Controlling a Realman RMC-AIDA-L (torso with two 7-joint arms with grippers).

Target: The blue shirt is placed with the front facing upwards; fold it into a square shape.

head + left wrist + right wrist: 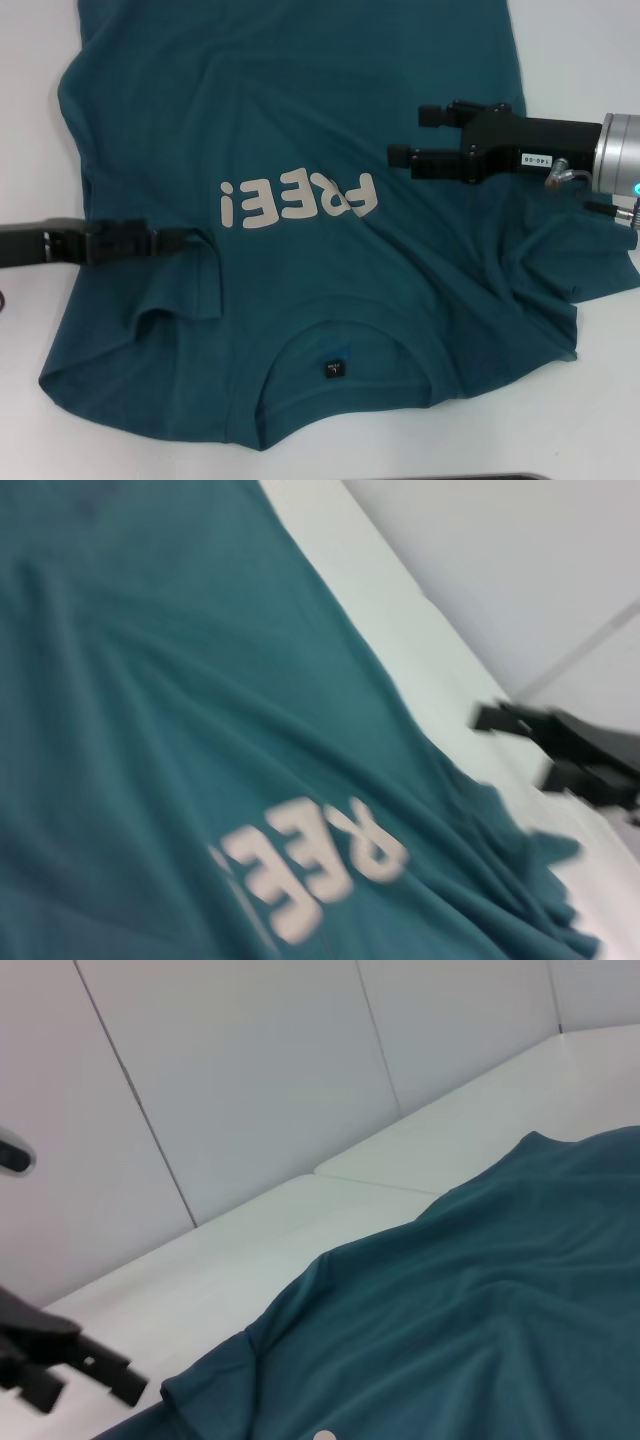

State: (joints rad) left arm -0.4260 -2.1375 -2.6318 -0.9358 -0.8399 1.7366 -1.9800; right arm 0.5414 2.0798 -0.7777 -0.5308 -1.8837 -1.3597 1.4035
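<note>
The blue shirt [300,120] lies front up on the white table [30,130]. Its collar [345,398] and black neck label [333,369] are nearest me, and the white "FREE!" lettering [298,198] reads upside down. My left gripper [200,240] reaches in low from the left. Its tips are at a raised fold of the left sleeve [215,275], and its two fingers show apart in the right wrist view [88,1392]. Over the shirt's right chest my right gripper [415,135] hovers open and holds nothing. The right sleeve [540,290] beneath that arm is bunched and wrinkled.
Bare white table surrounds the shirt on the left, right [600,420] and near side. A dark edge [480,477] shows at the table's front. White wall panels [250,1080] rise behind the table. The right gripper [520,748] appears far off in the left wrist view.
</note>
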